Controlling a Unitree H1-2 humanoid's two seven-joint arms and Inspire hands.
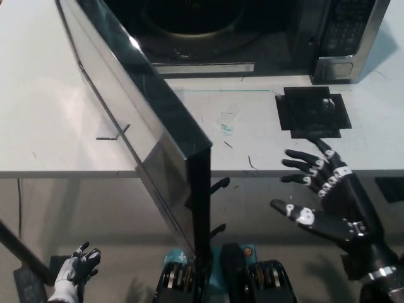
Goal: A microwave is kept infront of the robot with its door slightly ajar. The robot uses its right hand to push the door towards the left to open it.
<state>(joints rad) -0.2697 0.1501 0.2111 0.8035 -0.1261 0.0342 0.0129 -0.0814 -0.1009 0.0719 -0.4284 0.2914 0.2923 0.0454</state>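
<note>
So the microwave [265,38] sat at the far side of the white table [50,126], and its door [145,132] was swung wide open, sticking out toward the near edge of the table and past it. The door's free edge hung over the floor, down near the bottom middle of the view, and you could see straight into the dark cavity with the round turntable at the far end. The control panel was on the right side of the microwave.

The black right hand [322,196] was off to the right of the door, at about the near edge of the table, and not touching anything. Its fingers [303,167] were spread apart and pointing left toward the door, thumb lower down, palm holding nothing. There was a clear gap between the fingertips and the door's edge, so hand and door were apart, with the door well to the left of the fingers.

A black square patch [314,111] lay on the table just past the right hand, in front of the control panel. A few small scraps and scuff marks sat on the table between the door and that patch.

The white left hand [76,268] rested way down in the near left corner, below table level, fingers loosely apart and gripping nothing.
</note>
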